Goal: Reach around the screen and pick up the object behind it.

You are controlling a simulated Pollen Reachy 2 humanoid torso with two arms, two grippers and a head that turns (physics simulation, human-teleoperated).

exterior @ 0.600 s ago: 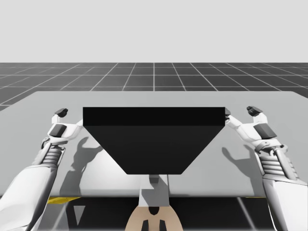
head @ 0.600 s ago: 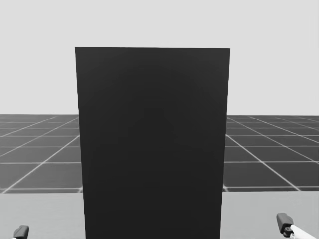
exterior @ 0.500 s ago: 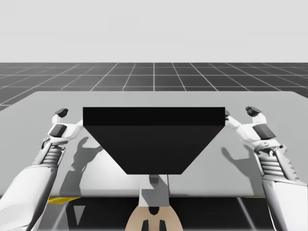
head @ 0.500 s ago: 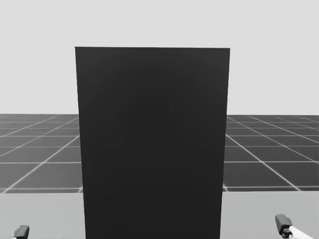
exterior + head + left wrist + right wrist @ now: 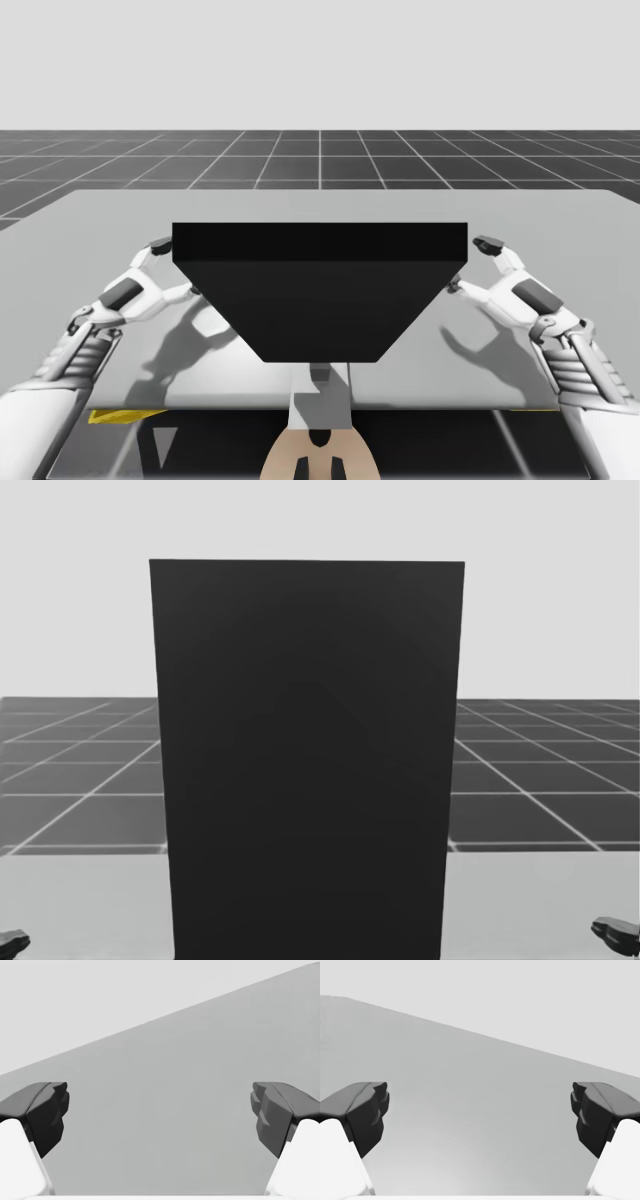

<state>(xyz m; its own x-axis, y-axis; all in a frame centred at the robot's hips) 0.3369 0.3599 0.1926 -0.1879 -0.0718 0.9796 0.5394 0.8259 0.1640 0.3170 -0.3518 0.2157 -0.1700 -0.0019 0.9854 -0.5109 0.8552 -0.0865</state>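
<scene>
Black screen (image 5: 320,290) stands upright mid counter (image 5: 570,215), wide face toward me. Left tool (image 5: 173,268) sits just beside the screen's left edge and right tool (image 5: 470,264) just beside its right edge, both low over the counter.

Left wrist view: left tool (image 5: 160,1115) is wide open, fingers far apart, bare counter (image 5: 175,1055) between them and ahead. Right wrist view: right tool (image 5: 480,1115) is also wide open and grips nothing, bare counter (image 5: 470,1075) ahead.

Head view: the screen (image 5: 305,760) blocks the middle. A dark fingertip (image 5: 12,941) of the left tool is down at its left, and a fingertip (image 5: 618,932) of the right tool down at its right.

The object is hidden behind the screen. Can't tell what it is or exactly where it lies.
</scene>
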